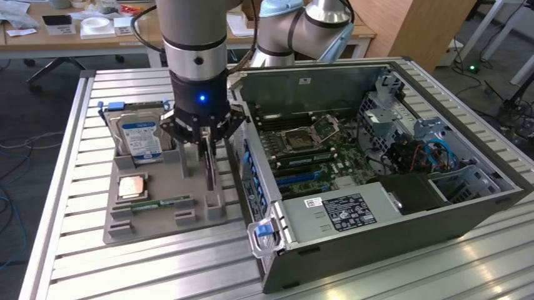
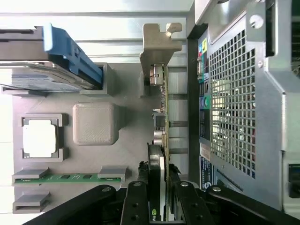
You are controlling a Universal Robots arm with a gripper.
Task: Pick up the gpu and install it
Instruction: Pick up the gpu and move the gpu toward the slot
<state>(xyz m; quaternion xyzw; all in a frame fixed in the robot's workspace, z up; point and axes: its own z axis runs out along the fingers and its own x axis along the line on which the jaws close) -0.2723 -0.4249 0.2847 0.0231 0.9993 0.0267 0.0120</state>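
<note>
fingers (image 2: pixel 136 201) of the black gripper (image 2: pixel 158 176) clamp the thin black gpu card (image 2: pixel 160 117) beneath, edgewise along the grey tray's (image 2: pixel 126 154) edge nearest the metal computer case (image 2: pixel 243 93).

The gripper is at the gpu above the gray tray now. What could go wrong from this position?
The gpu is held on edge above the gray tray; a tilted move could knock it against the tray.
Its metal bracket is close to the computer case wall and might hit it.
The gripper sits away from the bracket end, so the card may swing.
</note>
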